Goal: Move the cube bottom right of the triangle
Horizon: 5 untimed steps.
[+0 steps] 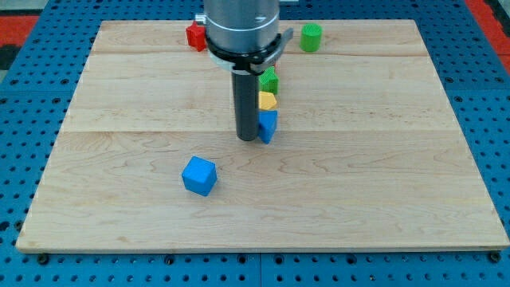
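Note:
A blue cube lies on the wooden board, left of centre toward the view's bottom. A blue triangle block sits near the middle, partly hidden by my rod. My tip touches the board just left of the blue triangle, up and to the right of the blue cube and well apart from it.
A yellow block and a green block line up just above the blue triangle, beside my rod. A red block and a green cylinder sit near the view's top edge. Blue pegboard surrounds the board.

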Each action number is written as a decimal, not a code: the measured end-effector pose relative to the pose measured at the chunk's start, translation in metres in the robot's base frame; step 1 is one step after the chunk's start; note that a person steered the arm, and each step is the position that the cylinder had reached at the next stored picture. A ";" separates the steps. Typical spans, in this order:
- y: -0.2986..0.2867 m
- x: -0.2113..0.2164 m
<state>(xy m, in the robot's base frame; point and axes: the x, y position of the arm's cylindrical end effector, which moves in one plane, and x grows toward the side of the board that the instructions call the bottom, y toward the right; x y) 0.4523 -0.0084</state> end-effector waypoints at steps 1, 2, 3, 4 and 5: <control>-0.059 0.022; -0.132 0.032; -0.112 0.067; -0.055 0.079; -0.020 0.093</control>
<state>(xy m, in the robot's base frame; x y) 0.5456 -0.0289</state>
